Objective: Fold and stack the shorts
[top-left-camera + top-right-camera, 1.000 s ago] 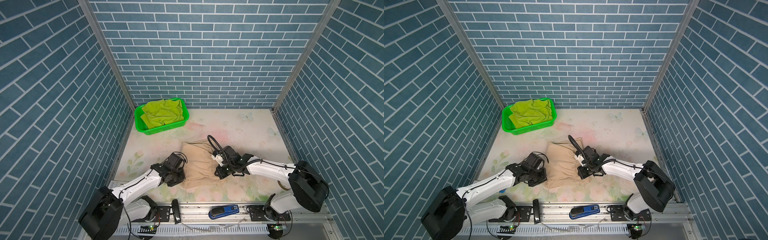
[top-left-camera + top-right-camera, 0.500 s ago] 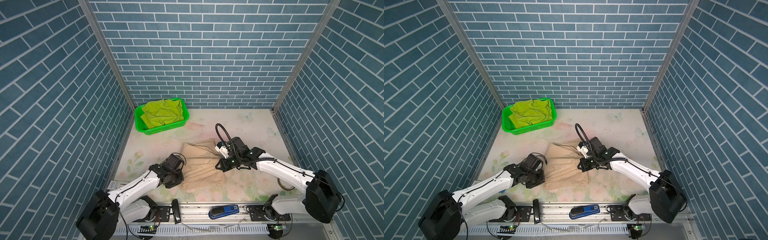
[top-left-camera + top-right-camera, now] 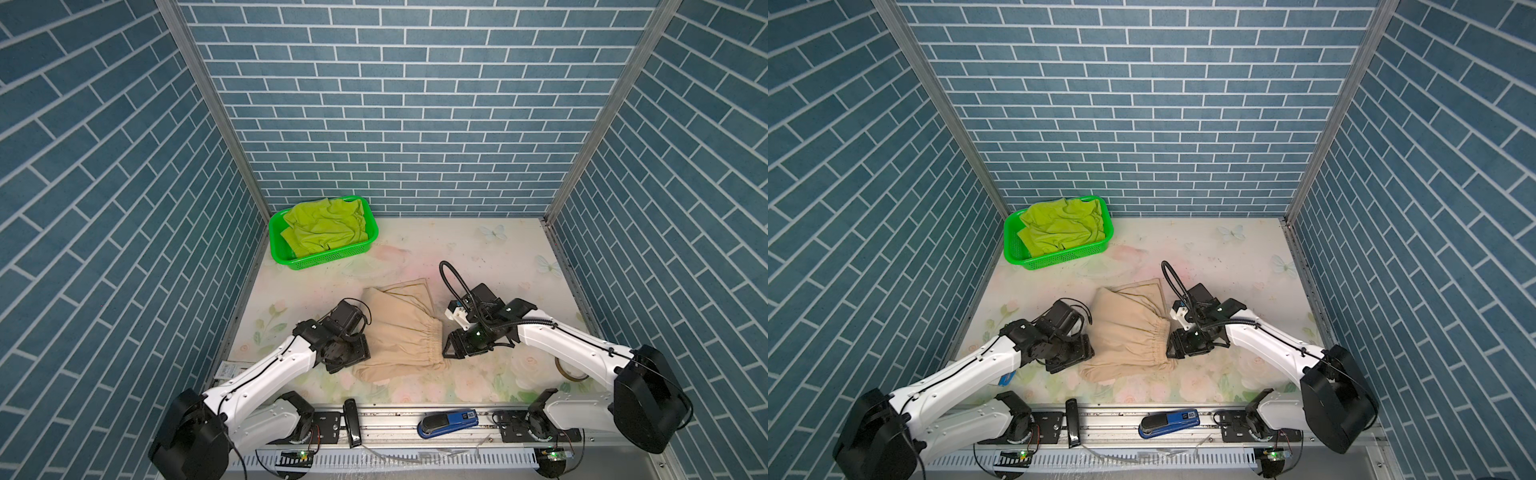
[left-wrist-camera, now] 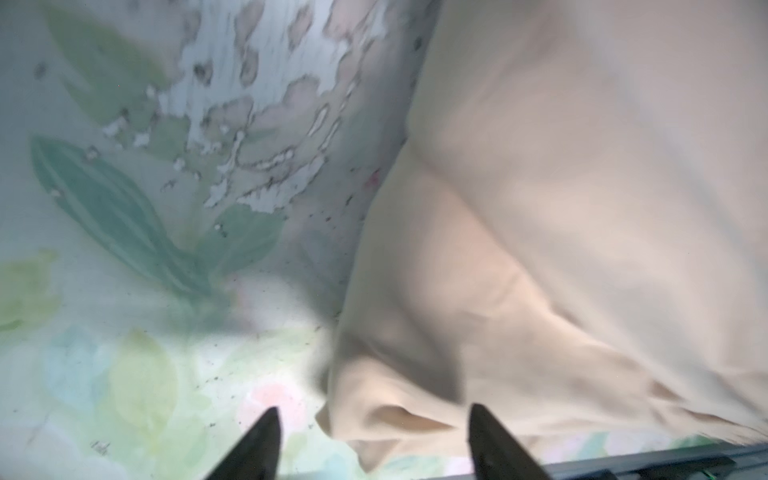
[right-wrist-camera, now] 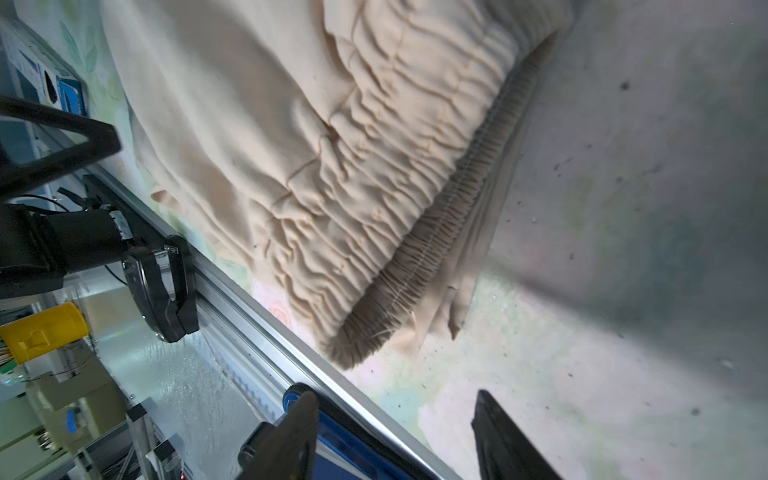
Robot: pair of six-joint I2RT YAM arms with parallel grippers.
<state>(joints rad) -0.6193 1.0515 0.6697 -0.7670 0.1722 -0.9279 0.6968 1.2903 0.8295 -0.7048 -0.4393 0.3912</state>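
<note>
Beige shorts (image 3: 399,332) lie folded at bench (image 3: 478,257) centre, waistband toward 3 o'clock. Left jaws at 8 o'clock, right jaws at 3: both open, gripping nothing, presumably letting the fold settle. Lime shorts (image 3: 324,224) in basket (image 3: 332,259), 11 o'clock.

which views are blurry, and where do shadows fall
Left wrist view: blurred in part, shorts soft, table print fairly sharp, fingers soft. Right wrist view: shorts sharp, broad shadow over the table. Both top views: crisp, evenly lit.
</note>
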